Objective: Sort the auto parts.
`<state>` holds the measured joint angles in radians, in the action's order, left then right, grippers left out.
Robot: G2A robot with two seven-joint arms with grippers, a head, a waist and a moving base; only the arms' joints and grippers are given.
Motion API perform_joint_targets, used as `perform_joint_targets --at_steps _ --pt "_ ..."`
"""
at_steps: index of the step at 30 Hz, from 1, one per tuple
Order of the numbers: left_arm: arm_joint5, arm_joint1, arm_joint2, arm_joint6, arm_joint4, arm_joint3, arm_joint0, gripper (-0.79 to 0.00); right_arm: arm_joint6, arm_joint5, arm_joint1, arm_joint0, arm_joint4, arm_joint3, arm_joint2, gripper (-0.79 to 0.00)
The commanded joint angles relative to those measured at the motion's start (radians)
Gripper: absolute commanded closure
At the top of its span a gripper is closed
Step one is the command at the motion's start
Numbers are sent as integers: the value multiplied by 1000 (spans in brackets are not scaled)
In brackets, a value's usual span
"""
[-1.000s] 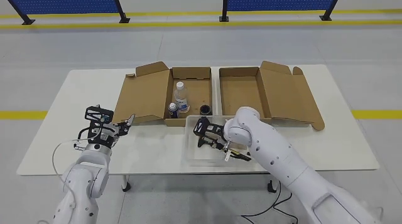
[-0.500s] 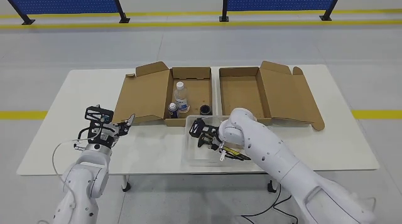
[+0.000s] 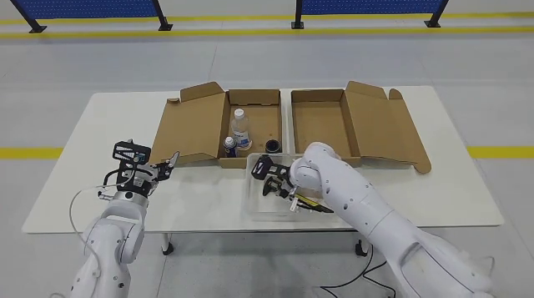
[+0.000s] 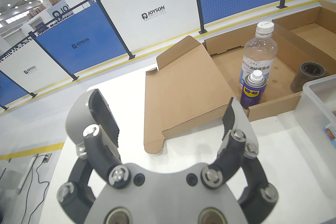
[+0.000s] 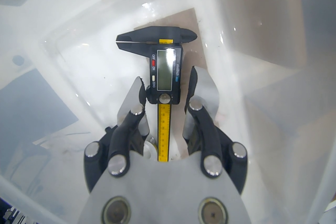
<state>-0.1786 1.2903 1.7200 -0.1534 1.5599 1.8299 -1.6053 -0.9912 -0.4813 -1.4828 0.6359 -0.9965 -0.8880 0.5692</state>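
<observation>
Jaws of the right arm stood down inside the clear plastic bin (image 3: 253, 208), in the lower middle of the top view, parted and straddling the digital caliper (image 5: 164, 70). In the right wrist view one pad (image 5: 141, 92) touched the edge of the display housing, while the other stood just off the opposite edge, so nothing was clamped yet. The caliper lay flat on the bin floor, its yellow scale beam running back under the wrist and its black measuring tips closed at the far end.

As a thing to handle, the caliper looked light, stiff and smooth-sided, with a screen that would not take a hard squeeze well. The housing, where the jaws stood, seemed the best place to hold it, being thicker than the thin beam and probably near the balance point. Lying flat on slick plastic, it could skate or tip as the pads closed.

At the lower left of the top view the left jaws hung wide apart and empty above the tabletop (image 3: 200, 202), well apart from the bin.

Beyond the bin, at the centre of the frame, two open cardboard boxes sat side by side. The left box (image 3: 254, 106) held a clear bottle (image 4: 258, 57), a spray can (image 4: 253, 89) and a dark cylindrical sleeve (image 4: 309, 76). The right box (image 3: 321, 123) lay just beside it.
</observation>
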Motion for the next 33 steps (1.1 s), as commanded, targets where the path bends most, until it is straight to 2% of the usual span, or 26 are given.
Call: perform_joint_targets --at_steps 1,9,11,13,15,24,33 --pt "0 0 0 0 0 0 0 -785 5 -4 -4 0 5 8 -3 -342" --pt "0 0 0 0 0 0 0 -785 12 -12 -22 -13 26 48 -10 -314" --pt "0 0 0 0 0 0 0 -785 12 -17 -27 -16 33 58 -12 -237" --pt "0 0 0 0 0 0 0 -785 11 -20 -30 -21 33 67 -15 -43" --pt "0 0 0 0 0 0 0 -785 13 -23 -34 -28 37 76 -13 0" --pt "0 0 0 0 0 0 0 -785 0 -42 -33 -53 96 91 26 0" --pt "0 0 0 0 0 0 0 -785 -45 -40 -12 -42 102 38 62 0"
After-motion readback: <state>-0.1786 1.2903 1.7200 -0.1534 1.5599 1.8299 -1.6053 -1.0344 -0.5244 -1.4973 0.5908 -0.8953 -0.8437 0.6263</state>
